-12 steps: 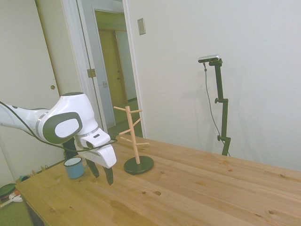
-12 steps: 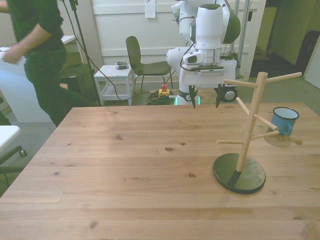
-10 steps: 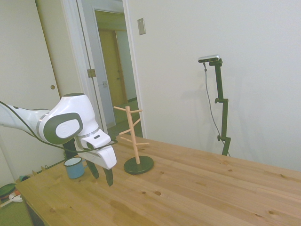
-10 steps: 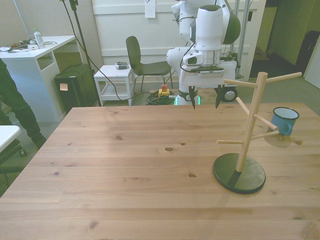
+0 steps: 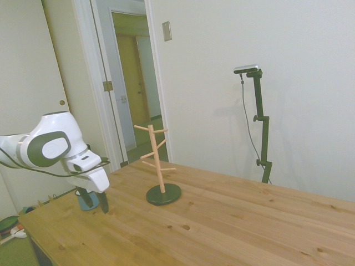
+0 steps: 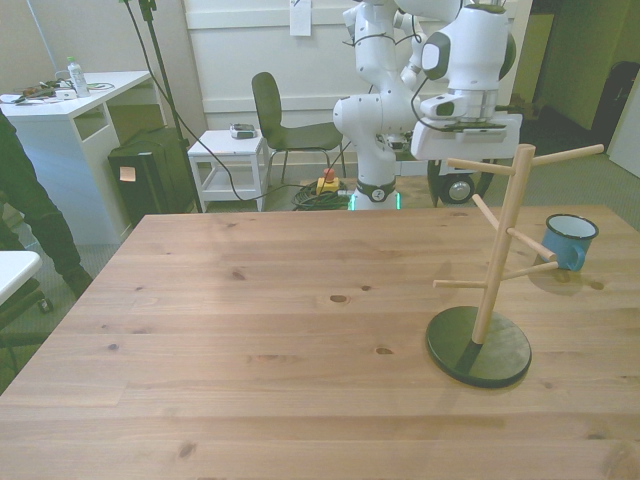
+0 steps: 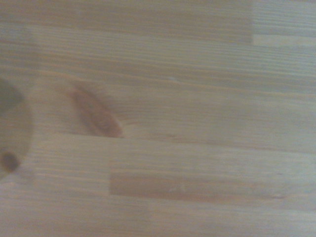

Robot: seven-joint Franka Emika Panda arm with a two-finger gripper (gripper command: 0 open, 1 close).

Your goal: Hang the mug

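Gripper points down, fingers apart, empty — seemingly just before the mug — arm bent low.

The robot is a glossy white arm of rounded segments with grey oval joint caps, a thin black cable looped alongside, and dark fingers (tapered, blade-like).

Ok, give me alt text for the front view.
A small light-blue mug stands on a wooden table at the front view's right, behind a wooden peg stand with bare pegs. The white robot arm hangs beyond the table's far edge.
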